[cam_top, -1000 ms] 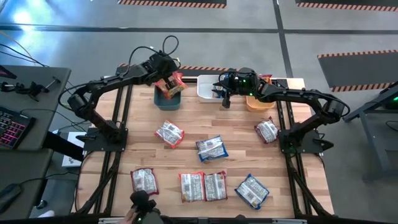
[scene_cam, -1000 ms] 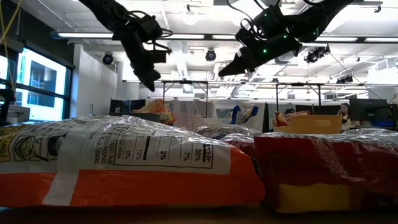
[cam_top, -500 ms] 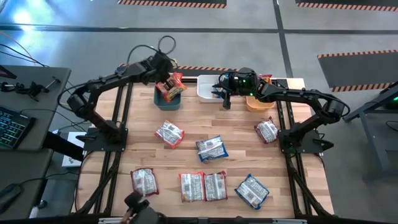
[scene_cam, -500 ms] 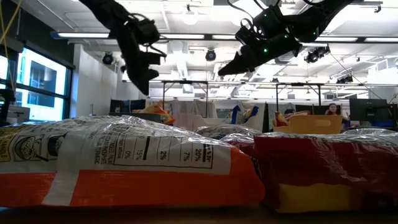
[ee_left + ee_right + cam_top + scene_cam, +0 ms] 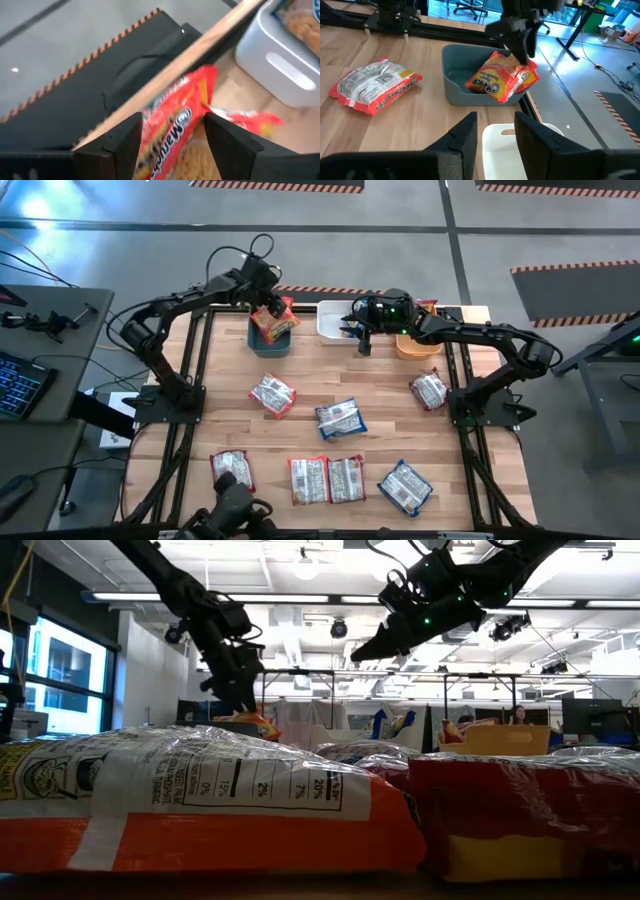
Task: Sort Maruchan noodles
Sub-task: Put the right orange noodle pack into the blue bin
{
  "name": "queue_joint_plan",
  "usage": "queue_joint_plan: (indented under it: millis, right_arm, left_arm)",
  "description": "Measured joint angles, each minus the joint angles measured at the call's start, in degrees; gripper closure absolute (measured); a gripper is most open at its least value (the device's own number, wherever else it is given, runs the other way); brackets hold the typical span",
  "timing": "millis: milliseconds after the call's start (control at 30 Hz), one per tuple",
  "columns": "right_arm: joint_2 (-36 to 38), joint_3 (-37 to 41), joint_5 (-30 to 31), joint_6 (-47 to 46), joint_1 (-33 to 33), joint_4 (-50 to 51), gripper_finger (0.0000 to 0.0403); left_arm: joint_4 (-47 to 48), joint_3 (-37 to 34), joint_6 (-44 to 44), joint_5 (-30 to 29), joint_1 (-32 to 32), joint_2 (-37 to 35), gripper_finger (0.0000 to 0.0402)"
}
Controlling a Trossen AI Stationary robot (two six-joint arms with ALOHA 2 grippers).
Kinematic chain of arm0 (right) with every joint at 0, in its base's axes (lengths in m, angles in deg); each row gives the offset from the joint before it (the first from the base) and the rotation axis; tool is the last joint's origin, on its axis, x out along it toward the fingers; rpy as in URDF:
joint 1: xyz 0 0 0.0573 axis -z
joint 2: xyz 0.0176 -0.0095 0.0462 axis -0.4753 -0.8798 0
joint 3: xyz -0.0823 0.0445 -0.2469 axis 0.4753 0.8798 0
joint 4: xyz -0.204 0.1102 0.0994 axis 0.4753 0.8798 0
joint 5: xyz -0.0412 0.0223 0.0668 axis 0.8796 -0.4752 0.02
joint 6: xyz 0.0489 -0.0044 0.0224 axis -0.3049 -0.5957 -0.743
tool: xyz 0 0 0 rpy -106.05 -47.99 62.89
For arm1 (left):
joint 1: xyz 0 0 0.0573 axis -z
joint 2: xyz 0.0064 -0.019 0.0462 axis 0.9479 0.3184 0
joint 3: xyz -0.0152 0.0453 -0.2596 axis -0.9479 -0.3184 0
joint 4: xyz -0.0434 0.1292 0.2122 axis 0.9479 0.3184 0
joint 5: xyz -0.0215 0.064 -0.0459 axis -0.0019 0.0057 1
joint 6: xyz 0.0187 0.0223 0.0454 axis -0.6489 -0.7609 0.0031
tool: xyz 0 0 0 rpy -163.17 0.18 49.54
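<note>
A: Left claw [image 5: 172, 135] over the teal bin [image 5: 270, 340], fingers apart around a red noodle packet [image 5: 175, 120] leaning in that bin.

B: Right claw [image 5: 492, 131] just beside the bin, above the white one [image 5: 520, 145], also spread, holding nothing.

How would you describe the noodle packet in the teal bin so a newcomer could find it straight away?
Look along the table's far edge for the teal bin, left of the white bin. The red Maruchan packet leans out over its rim, showing its front, under the left tool.

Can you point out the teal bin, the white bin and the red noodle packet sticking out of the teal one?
teal bin [image 5: 454, 81]: right wrist view, front wall.
white bin [image 5: 331, 323]: high view, rim.
red noodle packet [image 5: 496, 82]: right wrist view, printed front.
</note>
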Motion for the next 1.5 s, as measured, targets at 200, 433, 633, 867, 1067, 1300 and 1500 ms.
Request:
queue_joint_plan:
  millis: [200,433,633,867,1067,1300,1500]
  right_arm:
    - [0.0,0.0,0.0,0.0,0.0,0.02,0.029]
    - [0.0,0.0,0.0,0.02,0.0,0.0,0.029]
    - [0.0,0.0,0.02,0.02,0.0,0.0,0.029]
    - [0.0,0.0,0.02,0.02,0.0,-0.02,0.029]
    - [0.0,0.0,0.02,0.02,0.0,-0.06,0.029]
    - [0.0,0.0,0.02,0.02,0.0,-0.09,0.029]
    - [0.0,0.0,0.02,0.02,0.0,-0.47,0.029]
  left_arm:
    - [-0.93,0.02,-0.87,-1.73,0.46,1.31,0.0201]
    - [3.25,0.02,-4.72,-1.38,0.45,1.3,0.027]
    - [4.67,0.02,-12.33,-1.83,1.48,1.29,0.0378]
    - [4.83,0.04,-18.98,-13.32,4.59,-1.26,0.04]
    - [9.99,4.68,-22.35,-19.07,7.09,-2.76,0.0401]
    - [15.61,10.21,-27.74,-24.58,9.66,-2.87,0.0401]
    - [17.41,10.69,-30.44,-28.81,12.16,-2.87,0.0401]
